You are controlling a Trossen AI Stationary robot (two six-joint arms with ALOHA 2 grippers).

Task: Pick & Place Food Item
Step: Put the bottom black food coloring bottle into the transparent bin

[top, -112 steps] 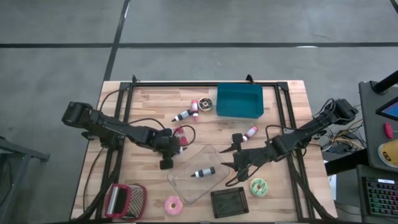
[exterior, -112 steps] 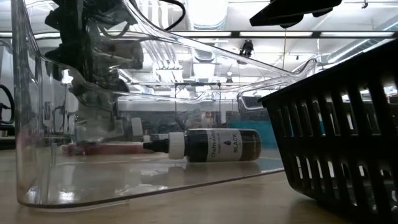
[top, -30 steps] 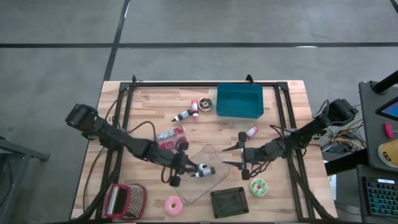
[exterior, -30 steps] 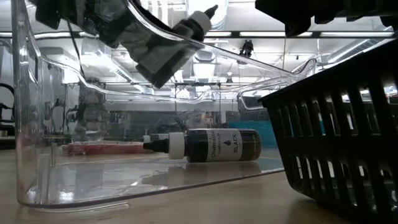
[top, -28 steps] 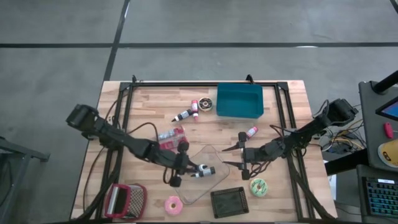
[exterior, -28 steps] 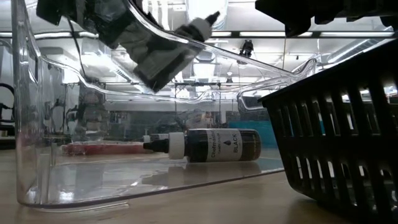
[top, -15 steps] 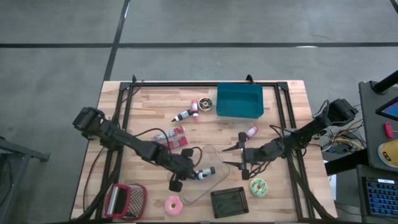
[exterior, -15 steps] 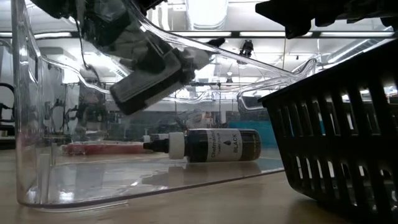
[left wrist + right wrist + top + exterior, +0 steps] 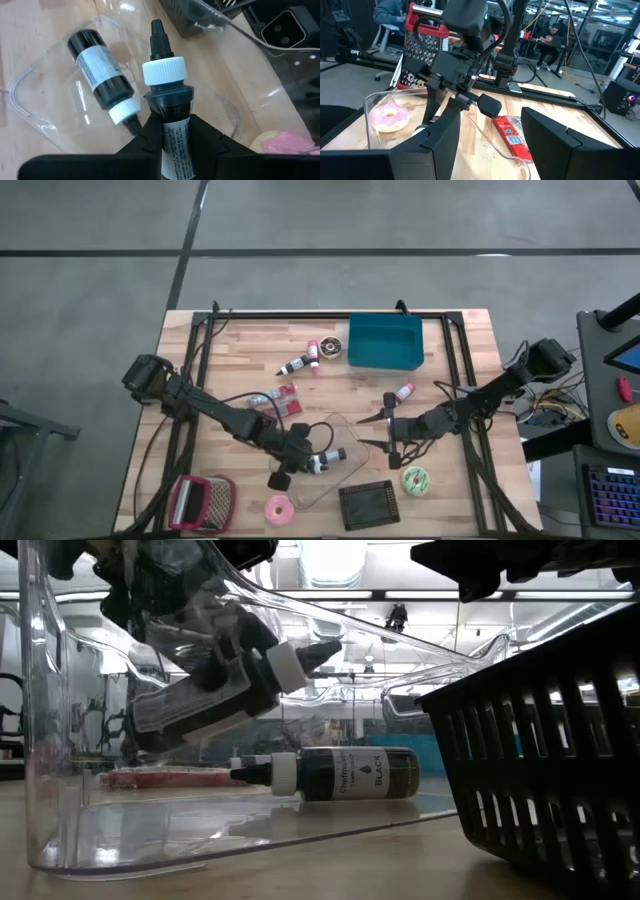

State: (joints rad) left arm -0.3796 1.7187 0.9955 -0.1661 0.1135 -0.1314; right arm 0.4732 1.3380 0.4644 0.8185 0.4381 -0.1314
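Observation:
A clear plastic tray lies near the table's middle. Inside it a dark bottle with a white cap lies on its side, also seen in the left wrist view. My left gripper is shut on a second dark bottle with a white cap, which hangs over the tray, just above the lying bottle. My right gripper stands open at the tray's right edge, its fingers pointing level toward the left arm; nothing shows between them. My left gripper pinches the bottle's labelled body, just behind its shoulder, between the two fingers. The fingers slant down from the table's left and cross the bottle, so the cap end juts past them. The bottle hangs tilted, clear of the tray floor.
A black mesh basket stands by the tray's near right corner. A green donut, a pink donut and a red grater lie near the front edge. A teal bin, small bottles and a red packet lie farther back.
My left gripper has moved toward the table's near right, over the tray, and tipped downward. The bottle it holds has sunk from above the tray's rim to just over the lying bottle and now sits flatter.

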